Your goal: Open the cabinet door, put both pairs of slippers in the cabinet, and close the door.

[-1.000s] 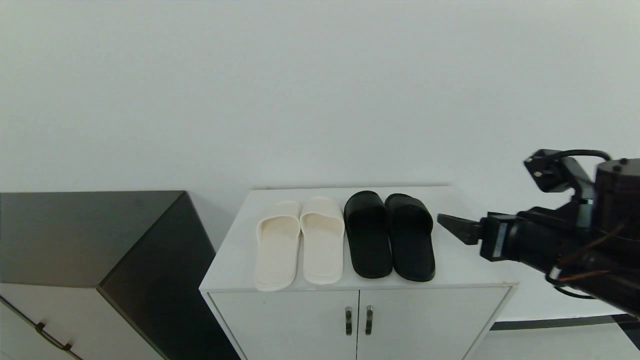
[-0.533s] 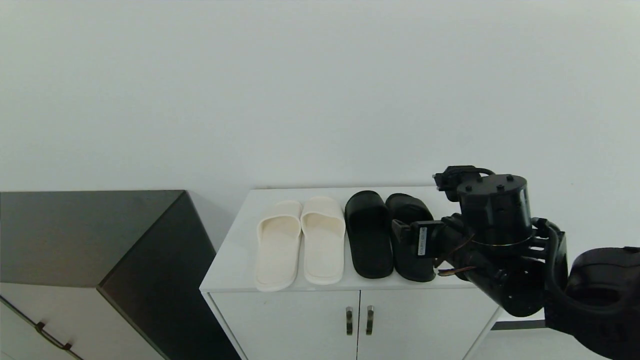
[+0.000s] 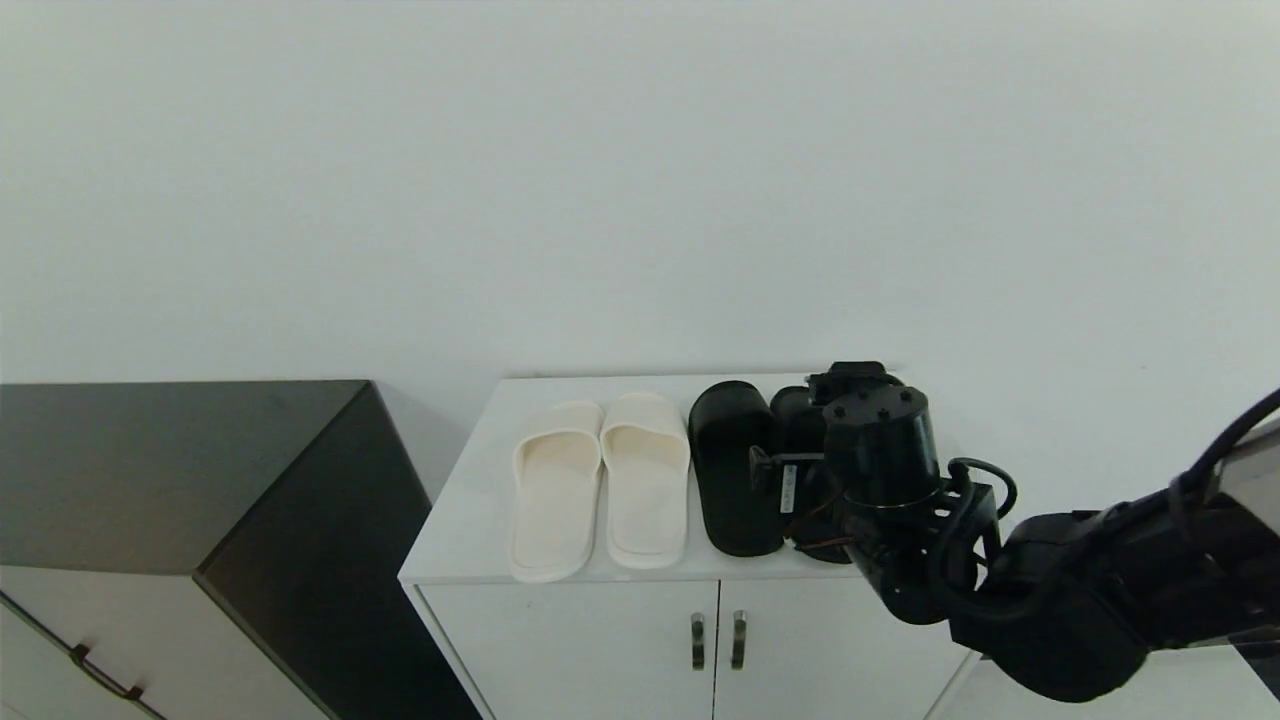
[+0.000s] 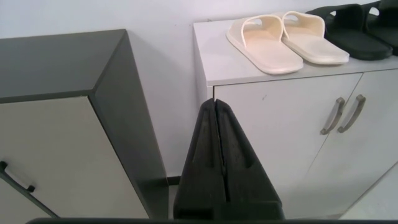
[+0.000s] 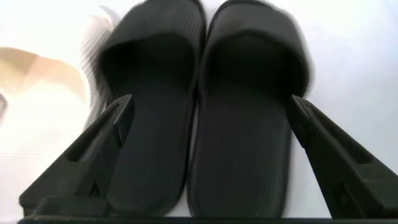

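Swinging in from the right edge over the last second, the right arm (image 3: 1060, 600) has crossed the near right corner of the cabinet top and now covers most of the right-hand black slipper in the head view; both pairs of slippers lie where they did before.

Against a plain pale wall stands a dark cabinet (image 3: 180, 470) with a light drawer front, on the robot's left. Just beside it is the white cabinet (image 3: 570, 650), lower part cut off by the frame, with both doors closed. On its top, side by side in one row, lie the pair of cream slippers (image 3: 555, 490) on the left and the pair of black slippers (image 3: 735, 470) on the right, all four toes toward the wall, the inner cream and inner black slipper nearly touching.

The right tool (image 5: 208, 102) is spread wide, one finger to each outer side of the black pair, holding nothing; whether it touches them I cannot tell. The left tool (image 4: 216, 106) has its fingers pressed together and empty, held low in front of the gap between the two cabinets.

Two metal door handles (image 3: 697, 641) sit upright where the white doors meet. A dark drawer handle (image 3: 100, 675) shows on the dark cabinet's front.
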Robot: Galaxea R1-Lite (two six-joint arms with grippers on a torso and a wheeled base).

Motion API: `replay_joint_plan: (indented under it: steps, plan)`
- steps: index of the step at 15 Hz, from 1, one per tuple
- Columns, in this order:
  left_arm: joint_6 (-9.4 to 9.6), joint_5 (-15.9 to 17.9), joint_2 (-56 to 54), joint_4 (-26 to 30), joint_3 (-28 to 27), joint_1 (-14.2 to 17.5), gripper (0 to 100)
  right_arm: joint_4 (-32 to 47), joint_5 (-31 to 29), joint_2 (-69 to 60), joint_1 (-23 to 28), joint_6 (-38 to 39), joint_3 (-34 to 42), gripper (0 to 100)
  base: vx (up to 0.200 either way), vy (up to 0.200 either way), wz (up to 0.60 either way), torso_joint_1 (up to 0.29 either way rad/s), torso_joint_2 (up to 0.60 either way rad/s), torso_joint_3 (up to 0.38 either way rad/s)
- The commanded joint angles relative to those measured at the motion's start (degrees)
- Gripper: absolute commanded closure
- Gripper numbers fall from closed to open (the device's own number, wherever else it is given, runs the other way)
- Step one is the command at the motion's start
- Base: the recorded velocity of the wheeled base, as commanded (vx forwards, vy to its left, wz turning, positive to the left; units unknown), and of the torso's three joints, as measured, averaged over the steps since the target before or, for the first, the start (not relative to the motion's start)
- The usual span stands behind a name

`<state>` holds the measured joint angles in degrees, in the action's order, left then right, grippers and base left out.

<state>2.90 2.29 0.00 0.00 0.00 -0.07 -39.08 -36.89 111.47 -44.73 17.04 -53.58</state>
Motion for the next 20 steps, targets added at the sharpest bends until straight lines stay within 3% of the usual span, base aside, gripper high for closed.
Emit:
replay_joint_plan:
  steps: [1,10,11,20]
  plan:
    - [0.0,-0.01,0.09,0.09,0.0,-0.01,100,-0.47,-0.03,5.42,1.75,0.01,-3.11,0,0.0,0.0,0.0,0.0,0.0,0.0]
    - [-0.18,-0.01,0.09,0.09,0.0,-0.01,100,-2.31,-0.03,18.08,6.06,-3.95,-17.26,0,0.0,0.0,0.0,0.0,0.0,0.0]
    - [-0.18,-0.01,0.09,0.09,0.0,-0.01,100,-2.31,-0.03,18.43,6.41,-4.21,-17.79,100,0.0,0.0,0.0,0.0,0.0,0.0]
    - [-0.18,-0.01,0.09,0.09,0.0,-0.01,100,-3.19,-1.34,15.44,7.11,-7.37,-15.77,100,0.0,0.0,0.0,0.0,0.0,0.0]
